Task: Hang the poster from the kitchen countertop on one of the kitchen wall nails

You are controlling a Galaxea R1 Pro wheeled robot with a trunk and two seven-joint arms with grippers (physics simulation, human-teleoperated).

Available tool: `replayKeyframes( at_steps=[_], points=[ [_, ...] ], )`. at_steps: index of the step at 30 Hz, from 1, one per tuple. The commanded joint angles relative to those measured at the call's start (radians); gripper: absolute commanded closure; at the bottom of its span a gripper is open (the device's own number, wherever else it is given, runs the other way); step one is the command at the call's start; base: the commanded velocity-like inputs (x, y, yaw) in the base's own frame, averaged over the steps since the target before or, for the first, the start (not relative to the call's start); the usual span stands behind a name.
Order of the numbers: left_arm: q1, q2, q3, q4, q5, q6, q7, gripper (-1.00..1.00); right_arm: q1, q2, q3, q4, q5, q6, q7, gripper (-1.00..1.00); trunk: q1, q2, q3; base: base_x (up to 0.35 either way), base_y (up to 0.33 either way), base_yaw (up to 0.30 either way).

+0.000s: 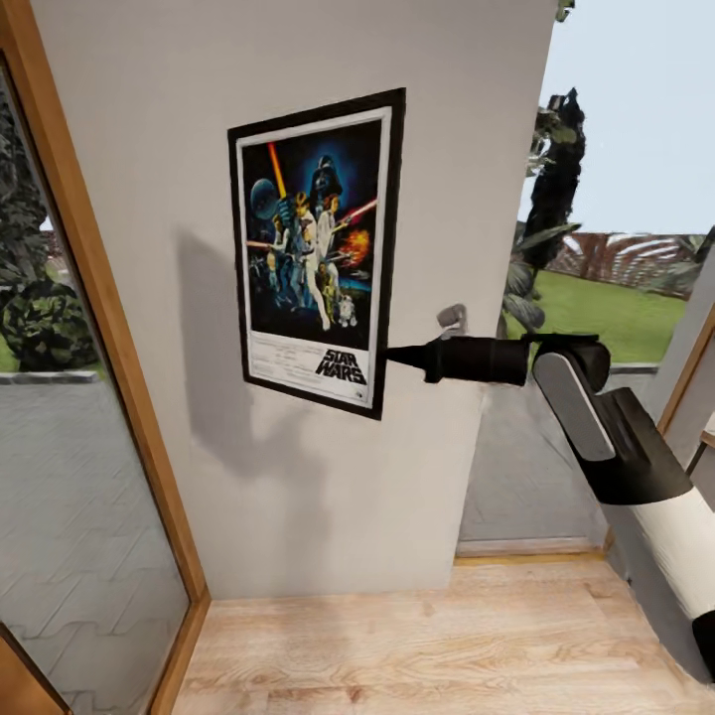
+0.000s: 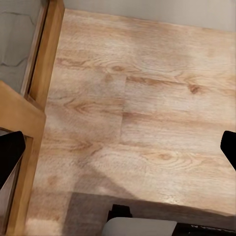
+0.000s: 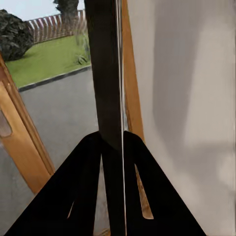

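The Star Wars poster (image 1: pixel 316 248), black-framed with a white border, is held in the air in front of the light-grey wall (image 1: pixel 298 497), slightly tilted. My right gripper (image 1: pixel 394 355) is shut on its right edge near the lower corner, the arm reaching in from the right. In the right wrist view the poster (image 3: pixel 108 73) shows edge-on, pinched between the two black fingers (image 3: pixel 83 191), close beside the wall (image 3: pixel 196 98). My left gripper (image 2: pixel 118 150) hangs open over the wooden floor (image 2: pixel 147 108), holding nothing. The wall nail is hidden. The kitchen countertop is out of view.
A wooden-framed glass door (image 1: pixel 99 298) borders the wall on the left. A window (image 1: pixel 616 248) onto a garden lies to the right. Pale plank floor (image 1: pixel 417 645) runs along the wall's foot. A wooden frame (image 2: pixel 44 54) edges the floor below my left gripper.
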Motion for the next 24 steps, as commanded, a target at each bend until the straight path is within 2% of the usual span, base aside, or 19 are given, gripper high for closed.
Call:
replayKeyframes(
  at_steps=[1,5,7,16,21,24],
  points=[
    [0.0,0.0,0.003,0.0,0.0,-0.001,-0.006,-1.0,-0.014,-0.001,-0.005,0.004,-0.004,0.008,0.016,1.0,0.0,-0.001,0.0,0.0,0.0,0.0],
    [0.0,0.0,0.003,0.0,0.0,-0.001,-0.006,-1.0,-0.046,-0.002,-0.017,0.046,-0.006,0.014,0.105,1.0,0.0,-0.001,0.0,0.0,0.0,0.0],
    [0.0,0.0,0.003,0.0,0.0,-0.001,-0.006,-1.0,-0.067,-0.007,-0.022,0.071,-0.006,0.015,0.21,1.0,0.0,-0.001,0.0,0.0,0.0,0.0],
    [0.0,0.0,0.003,0.0,0.0,-0.001,-0.006,-1.0,-0.072,-0.013,-0.024,0.072,-0.009,0.016,0.238,1.0,0.0,-0.001,0.0,0.0,0.0,0.0],
    [0.0,0.0,0.003,0.0,0.0,-0.001,-0.006,-1.0,-0.072,-0.014,-0.023,0.071,-0.004,0.014,0.301,1.0,0.0,-0.001,0.0,0.0,0.0,0.0],
    [0.0,-0.001,0.003,0.0,0.0,-0.001,-0.006,-1.0,-0.072,-0.015,-0.023,0.07,-0.001,0.013,0.314,1.0,0.0,-0.001,0.0,0.0,0.0,0.0]
  ],
)
